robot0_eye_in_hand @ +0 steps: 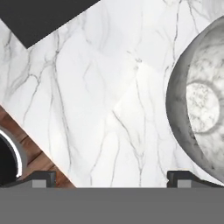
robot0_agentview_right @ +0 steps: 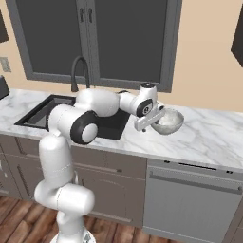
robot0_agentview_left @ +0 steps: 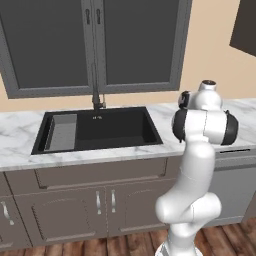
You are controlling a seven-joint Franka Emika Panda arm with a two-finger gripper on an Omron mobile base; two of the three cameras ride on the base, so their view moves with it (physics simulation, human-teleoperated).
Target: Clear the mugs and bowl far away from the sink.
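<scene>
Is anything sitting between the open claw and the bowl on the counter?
Nothing visible does. In the hand view, bare marble counter lies between the claw and the bowl, which sits off to one side. The right base view shows the claw right beside it.

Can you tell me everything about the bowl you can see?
The bowl is round and pale, speckled grey-white like stone, with a flat ring at the bottom inside. It looks empty. It sits upright on the marble counter, to the right of the sink. The open gripper hangs right beside its left edge; whether it touches the bowl is unclear.
</scene>
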